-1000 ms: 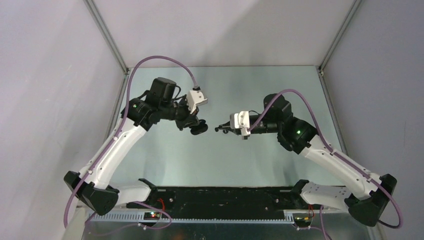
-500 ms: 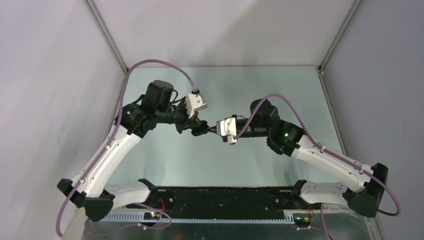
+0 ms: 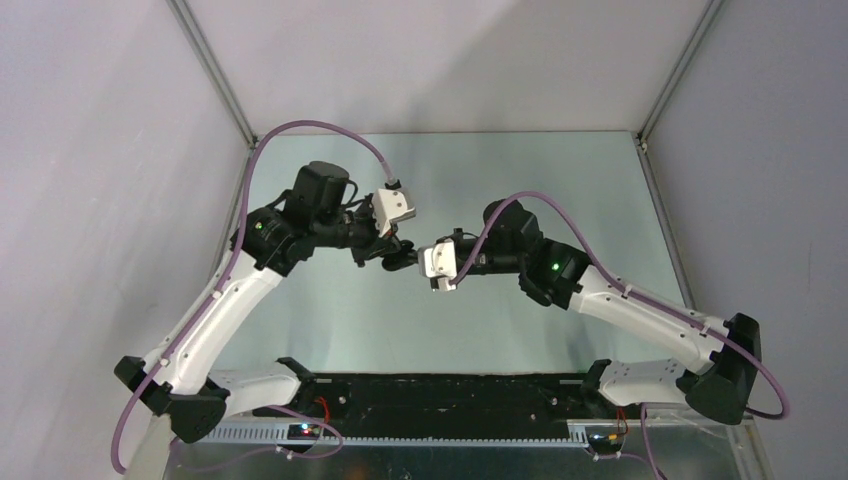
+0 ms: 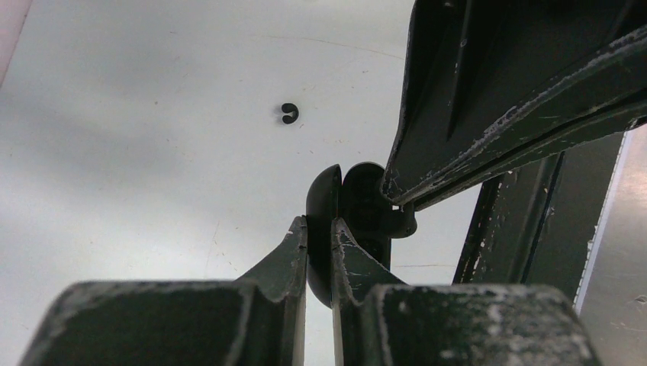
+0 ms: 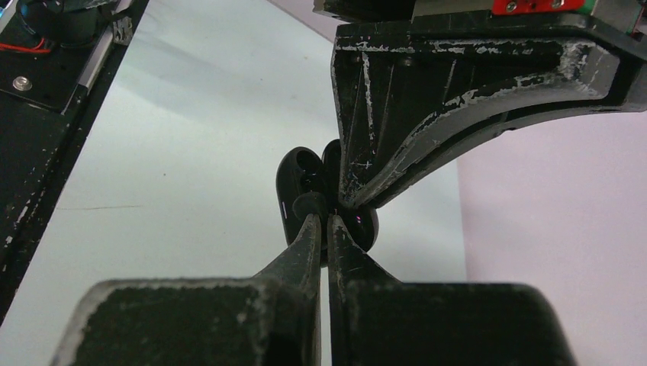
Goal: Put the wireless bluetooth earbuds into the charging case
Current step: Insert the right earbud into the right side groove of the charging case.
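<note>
My left gripper (image 4: 319, 225) is shut on one half of the black charging case (image 4: 324, 194), held open in the air above the table. Its other half (image 4: 366, 191) faces my right gripper, whose fingers (image 4: 458, 114) reach in from the upper right. In the right wrist view my right gripper (image 5: 324, 217) is shut, its tips against the open case (image 5: 296, 179). A black earbud (image 5: 307, 204) sits right at those tips, on the case's inner face; I cannot tell whether it is pinched. From above, both grippers meet at the case (image 3: 400, 260).
A small black C-shaped piece (image 4: 289, 113) lies alone on the pale table (image 4: 114, 152). The black base rail (image 3: 450, 395) runs along the near edge. Grey walls close in left, right and behind.
My right arm has swung left, and its shut tips, apart from the case a second ago, now touch it. My left arm has shifted slightly, still gripping the case.
</note>
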Robot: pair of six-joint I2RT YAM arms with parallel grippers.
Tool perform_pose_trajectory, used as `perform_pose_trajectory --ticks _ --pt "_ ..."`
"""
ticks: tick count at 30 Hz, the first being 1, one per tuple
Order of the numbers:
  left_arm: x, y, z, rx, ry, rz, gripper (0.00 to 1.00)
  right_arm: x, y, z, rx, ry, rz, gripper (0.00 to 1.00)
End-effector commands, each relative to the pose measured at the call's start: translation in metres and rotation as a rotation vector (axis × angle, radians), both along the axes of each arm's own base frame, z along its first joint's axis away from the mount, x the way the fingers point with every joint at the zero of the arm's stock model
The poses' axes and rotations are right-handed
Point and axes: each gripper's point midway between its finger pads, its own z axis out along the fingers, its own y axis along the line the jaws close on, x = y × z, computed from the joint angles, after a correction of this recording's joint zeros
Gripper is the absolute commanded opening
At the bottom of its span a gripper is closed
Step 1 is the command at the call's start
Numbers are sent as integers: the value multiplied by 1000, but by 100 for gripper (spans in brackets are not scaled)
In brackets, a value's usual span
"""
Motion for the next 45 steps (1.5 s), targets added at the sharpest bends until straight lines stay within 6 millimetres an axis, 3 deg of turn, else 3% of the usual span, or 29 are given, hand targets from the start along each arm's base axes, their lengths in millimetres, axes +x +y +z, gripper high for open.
perform_pose_trajectory --ticks 1,14,43,45 --pt "2 -3 20 -36 -80 -17 0 6 4 26 51 -66 -18 0" --pt "1 -3 16 -33 -65 -19 0 11 4 32 73 -52 -55 0" --pt "4 0 20 -20 -103 -16 0 20 5 -3 -25 6 -97 0" --pt "3 0 20 -24 -104 -21 0 21 5 -1 -19 11 -101 3"
